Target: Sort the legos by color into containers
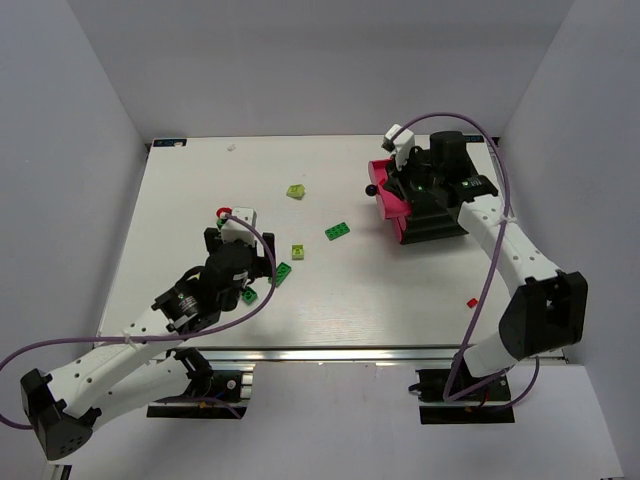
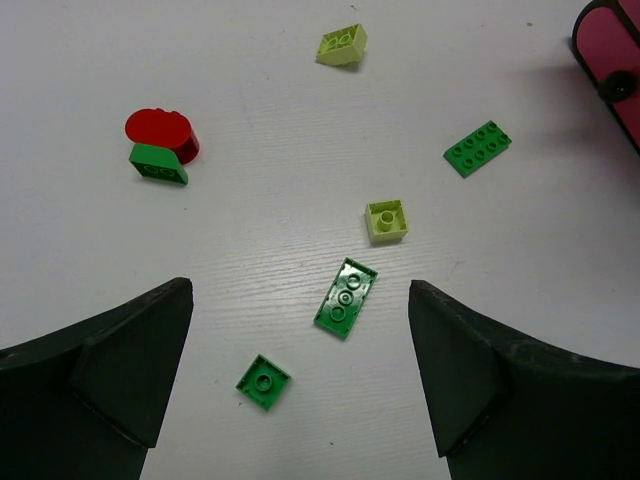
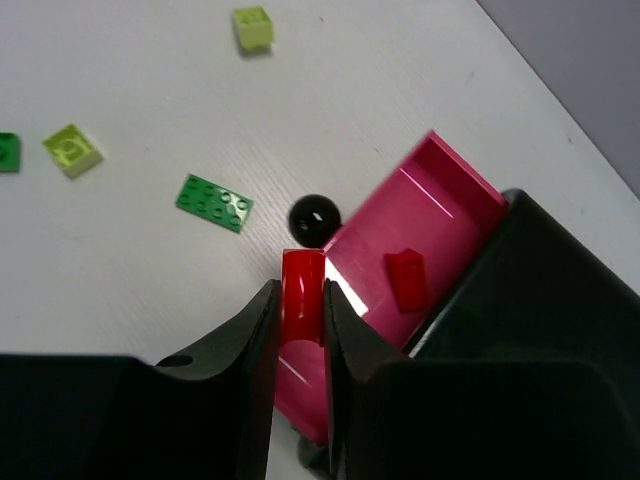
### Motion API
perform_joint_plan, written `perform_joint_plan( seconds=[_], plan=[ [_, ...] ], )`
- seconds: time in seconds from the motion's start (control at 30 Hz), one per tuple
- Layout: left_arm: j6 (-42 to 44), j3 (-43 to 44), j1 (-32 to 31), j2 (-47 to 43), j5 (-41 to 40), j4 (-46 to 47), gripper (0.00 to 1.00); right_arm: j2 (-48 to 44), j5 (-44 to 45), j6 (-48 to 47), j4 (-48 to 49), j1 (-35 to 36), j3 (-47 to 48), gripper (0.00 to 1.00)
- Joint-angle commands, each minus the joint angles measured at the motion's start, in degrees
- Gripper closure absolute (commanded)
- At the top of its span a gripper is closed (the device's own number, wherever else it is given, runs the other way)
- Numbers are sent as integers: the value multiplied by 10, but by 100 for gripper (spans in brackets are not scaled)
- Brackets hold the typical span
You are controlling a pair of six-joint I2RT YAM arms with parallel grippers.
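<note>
Right wrist view: the right claw (image 3: 301, 298) was clamped on a red brick (image 3: 302, 272), pinched by its two flat sides between the fingertips. Just beyond the tips and to their right lay the open magenta drawer (image 3: 430, 190) of the black containers (image 3: 560, 260), its round knob (image 3: 314, 217) directly ahead of the held brick. A second red piece (image 3: 406, 280) lay on the drawer floor. The step in hand was judged to be delivery of a red brick to the magenta drawer. The next move would call for a short shift to the claw's right, so that the brick hung over the drawer floor rather than its front edge, and then a release. The held brick's long axis appeared to run along the fingers, its free end pointing towards the knob.

Left wrist view: the left claw (image 2: 298, 300) stood wide open and held nothing. Between its fingers, on the worktop (image 2: 250, 240), lay a dark green plate (image 2: 346, 296), its long axis pointing away from the claw and leaning slightly right. A lime brick (image 2: 386, 220) sat just beyond it.
</note>
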Motion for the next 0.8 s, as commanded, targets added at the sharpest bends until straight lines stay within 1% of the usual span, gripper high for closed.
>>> perform_joint_plan(
  seconds=[0.0,0.03,0.1,0.13,0.2,0.23,0.33,0.4,0.5,0.53,0.57,0.6,0.63,0.67,0.7,0.73,0.77],
  plan=[
    [6,-7,-1,-6,6,20,2,29,78,31,38,-6,50,89],
    [6,-7,-1,-3,7,20,2,38,82,29,31,-8,65,84],
    [5,-8,-1,6,10,21,2,59,87,24,25,-9,75,76],
    [5,-8,-1,8,11,23,2,66,90,22,22,-11,81,69],
    [5,-9,9,15,26,27,2,78,90,21,24,-12,80,60],
    [4,-9,9,20,28,30,2,79,91,22,27,-14,79,51],
    [4,-6,15,37,29,36,2,92,90,23,29,-14,80,43],
    [-2,-3,15,49,31,36,2,94,87,25,26,-10,83,43],
    [-21,9,30,76,26,27,4,67,66,31,24,-22,72,50],
    [-25,13,37,91,26,26,6,33,35,34,24,-22,67,62],
    [-36,21,55,99,27,24,10,10,9,39,28,-21,41,73],
    [-40,26,66,108,32,23,14,-18,-13,46,40,-23,18,98],
    [-52,30,78,128,46,23,20,-80,-50,70,59,-23,-12,100],
    [-60,40,104,138,54,20,33,-119,-67,89,108,-23,-82,100],
    [-68,46,117,151,62,17,41,-152,-86,110,134,-23,-119,100],
    [-88,61,132,176,76,9,50,-217,-106,157,162,-24,-156,92],
    [-101,69,146,190,81,2,55,-244,-130,166,181,-24,-189,79]
  ],
)
